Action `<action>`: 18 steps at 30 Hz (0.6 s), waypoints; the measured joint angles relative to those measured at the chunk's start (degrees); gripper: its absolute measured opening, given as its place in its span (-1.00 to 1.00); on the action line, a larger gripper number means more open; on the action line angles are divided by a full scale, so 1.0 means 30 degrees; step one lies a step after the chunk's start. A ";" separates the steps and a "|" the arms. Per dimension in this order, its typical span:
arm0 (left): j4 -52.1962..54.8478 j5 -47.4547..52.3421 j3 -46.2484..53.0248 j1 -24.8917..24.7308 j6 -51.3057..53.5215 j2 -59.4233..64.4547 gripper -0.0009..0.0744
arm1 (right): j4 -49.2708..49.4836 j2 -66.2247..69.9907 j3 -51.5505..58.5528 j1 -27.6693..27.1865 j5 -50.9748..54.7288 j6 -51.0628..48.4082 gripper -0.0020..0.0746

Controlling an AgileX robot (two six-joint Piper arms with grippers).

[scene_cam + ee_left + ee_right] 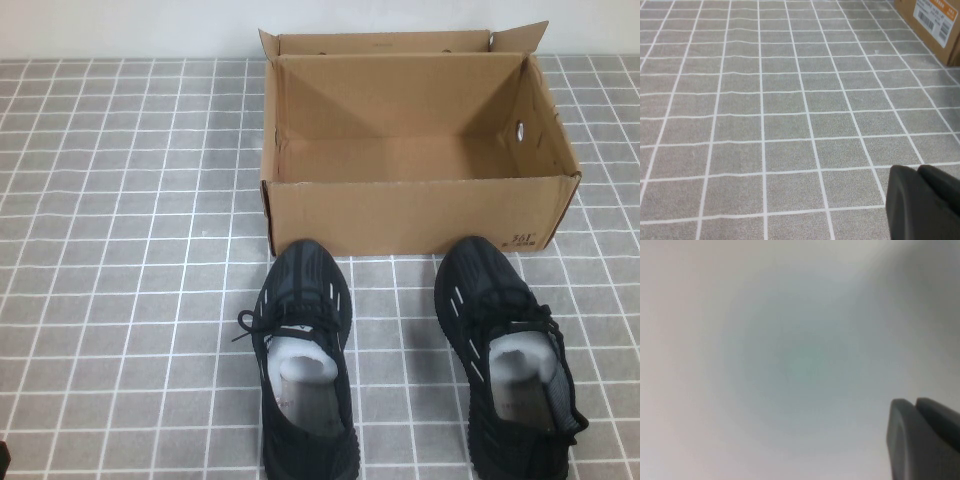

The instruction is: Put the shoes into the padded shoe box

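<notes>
Left hand (922, 200): seen in its wrist view, low over the grey tiled desk (790, 115). Its two dark fingers (905, 200) sit pressed together, no gap, nothing held. A corner of the cardboard box (935, 22) with a barcode label shows at the far edge of that view, well apart from the hand.

Right hand (925, 437): only in its own wrist view, fingers together, holding nothing. It faces a blank pale blur, so can't tell what it hovers over. Just the left hand's dark tip shows in the high view, at the bottom left edge.

High view, outward from the robot's side: the shoes stand on the desk, toes pointing to 12 o'clock, toward the box. Left shoe (303, 350) at approx 6 o'clock of the frame, toe just short of the box front wall. Right shoe (505, 350) at approx 4 o'clock, toe near the box's front right corner, by the small black print. Both upright, laces on top, pale lining visible.

Box (410, 210) at 12 o'clock, open, inside bare, flaps up at the back, round hole in the right end wall.
</notes>
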 joint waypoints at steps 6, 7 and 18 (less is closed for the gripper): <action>0.0000 0.0000 0.0000 0.0000 0.0000 0.0000 -0.99 | 0.0000 0.0000 -0.1721 0.0000 0.0922 0.1926 -0.97; 0.0000 0.0000 0.0000 0.0000 0.0000 0.0000 -0.99 | 0.0000 0.0000 -0.2342 0.0000 0.1651 0.1995 -0.97; 0.0000 0.0000 0.0000 0.0000 0.0000 0.0000 -0.99 | 0.0000 0.2846 -0.7757 0.0000 1.1447 0.2644 -0.97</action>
